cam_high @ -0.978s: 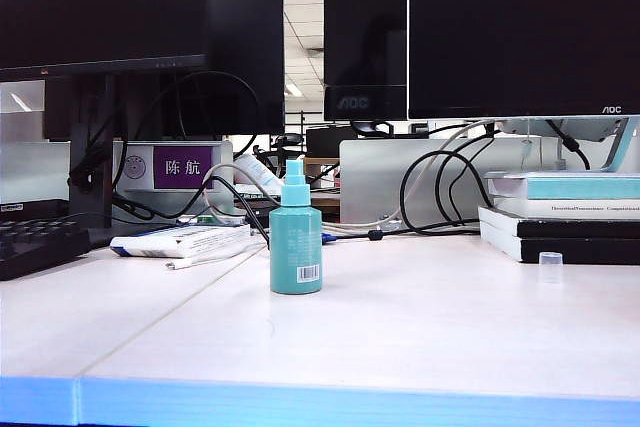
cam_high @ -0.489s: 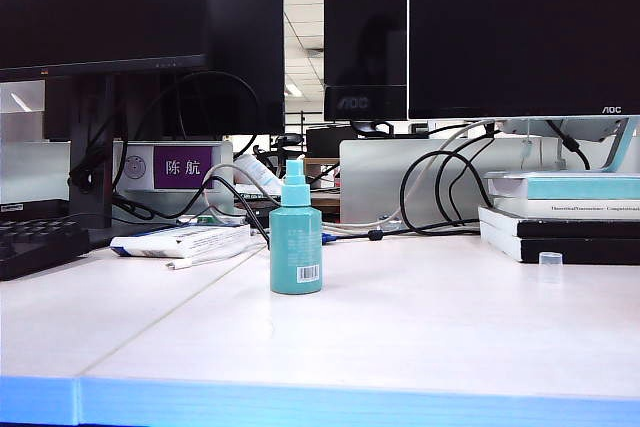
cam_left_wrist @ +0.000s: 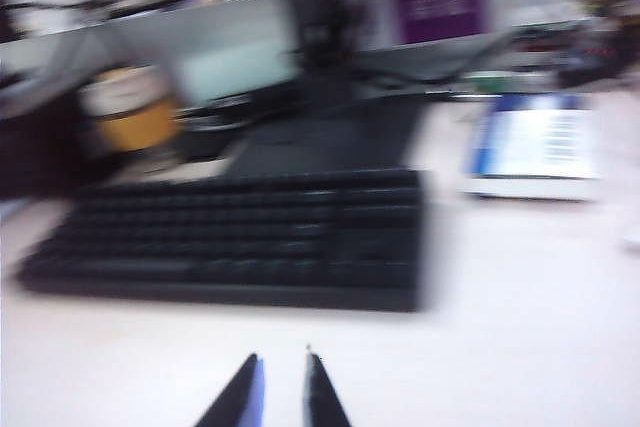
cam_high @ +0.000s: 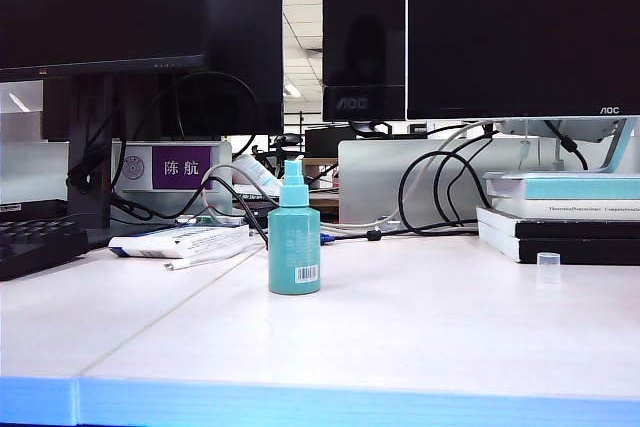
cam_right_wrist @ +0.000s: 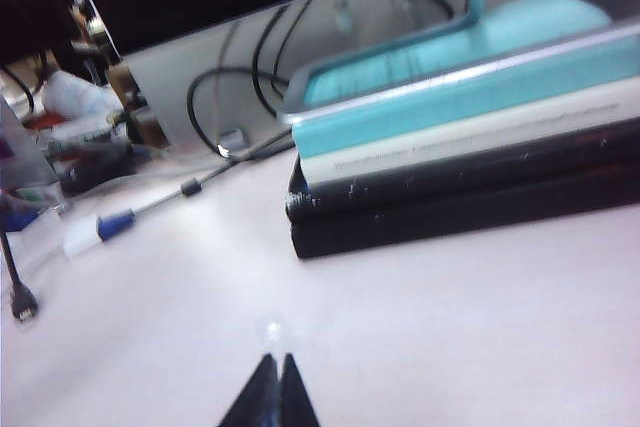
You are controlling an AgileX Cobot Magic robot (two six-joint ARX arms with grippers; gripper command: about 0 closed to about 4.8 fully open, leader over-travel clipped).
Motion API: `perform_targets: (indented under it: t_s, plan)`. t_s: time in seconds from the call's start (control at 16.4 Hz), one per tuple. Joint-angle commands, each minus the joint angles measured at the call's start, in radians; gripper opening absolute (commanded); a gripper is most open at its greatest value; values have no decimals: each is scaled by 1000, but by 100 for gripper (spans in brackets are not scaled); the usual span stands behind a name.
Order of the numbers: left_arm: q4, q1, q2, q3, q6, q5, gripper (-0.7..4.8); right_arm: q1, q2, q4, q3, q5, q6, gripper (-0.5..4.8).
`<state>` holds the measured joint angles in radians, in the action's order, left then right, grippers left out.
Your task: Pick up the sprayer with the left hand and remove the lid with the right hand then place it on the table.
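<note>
Sprayer (cam_high: 294,237) upright mid-worktop (cam_high: 420,337), lid (cam_high: 548,260) already off near books. Left tool (cam_left_wrist: 280,392) and right tool (cam_right_wrist: 276,392) both shut, empty; risk: left knocks sprayer over w/o opening first.

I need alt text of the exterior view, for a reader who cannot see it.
A teal sprayer stands upright on a white table, its nozzle uncovered; the clear lid sits apart on the right, near stacked books. Dark monitors, cables and a keyboard fill the background. No gripper is visible.

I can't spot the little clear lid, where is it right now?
In the exterior view the lid stands on the table at the far right, just in front of the stack of books, well apart from the sprayer.
</note>
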<state>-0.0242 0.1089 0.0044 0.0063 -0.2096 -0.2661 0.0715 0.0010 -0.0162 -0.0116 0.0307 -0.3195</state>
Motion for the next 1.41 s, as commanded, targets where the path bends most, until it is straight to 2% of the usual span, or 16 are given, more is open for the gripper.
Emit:
perform_targets:
  t_s: [0.06,0.12,0.18,0.24,0.37,0.43,0.79,0.86,0.92,0.98,1.04,1.41]
  plan:
    - [27,-88,-3,0,0,21,66,-31,0,18,5,-13,-1,-1]
    - [26,-94,-3,0,1,34,66,-49,0,18,5,-14,-1,-1]
    - [25,-113,-3,0,1,43,66,-156,0,16,5,-6,-1,-1]
    - [25,-113,-3,0,1,43,66,-172,0,13,5,-5,-1,-1]
    - [25,-113,-3,1,1,43,66,-173,0,5,5,-6,-1,-1]
    - [26,-113,-3,1,1,43,66,-205,0,-64,5,-11,-1,-1]
    - [22,-113,-3,1,1,43,66,-194,0,-24,5,-34,-1,-1]
    - [22,-113,-3,1,1,43,66,-194,0,-55,6,-8,85,-1]
    - [22,-113,-3,1,1,43,66,-193,0,-62,6,-12,254,-1]
    - [21,-113,-3,1,1,43,66,-189,0,-60,6,-14,322,-1]
    - [21,-113,-3,1,1,43,66,-168,0,-55,6,-3,450,-1]
    - [18,-113,-3,1,1,43,66,-179,0,-39,5,-6,443,-1]
